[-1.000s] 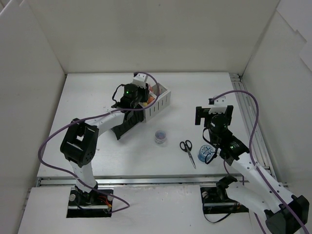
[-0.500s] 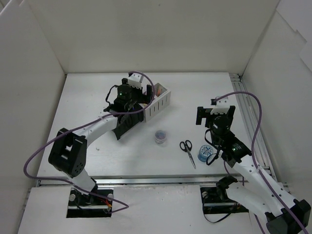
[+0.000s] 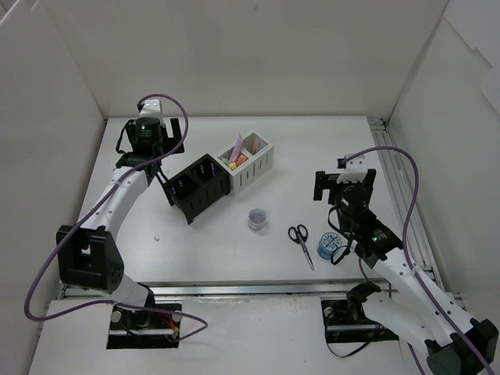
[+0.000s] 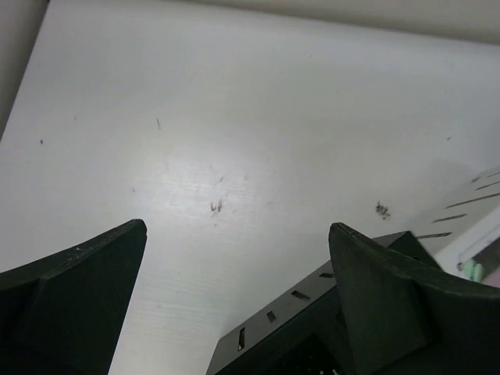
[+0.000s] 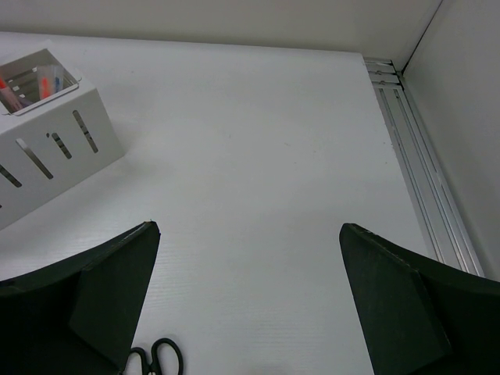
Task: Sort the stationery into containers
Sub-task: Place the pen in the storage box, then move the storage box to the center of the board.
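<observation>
Four joined containers [image 3: 251, 176] stood in one row on the table [image 3: 312, 141]: two black compartments [image 3: 194, 187] at one end, two white slotted ones [image 3: 258, 162] at the other.

- Pens [image 3: 237, 155]: pink, yellow and orange, upright in the white compartments.
- Purple-lidded tub [image 3: 257, 218]: on the table near the containers, on the side toward my bases, apart from them.
- Scissors [image 3: 300, 239]: black-handled, flat on the table, farther from the containers than the tub.
- Blue tape roll [image 3: 327, 249]: just beside the scissors, on their side away from the containers, partly hidden by my right arm.
- My left tool [image 4: 237, 226]: spread wide, nothing between its fingers, beside the black end of the containers, with a black corner showing under one finger.
- My right tool [image 5: 248, 226]: also spread wide and empty, over bare table well apart from the white end of the containers.
</observation>
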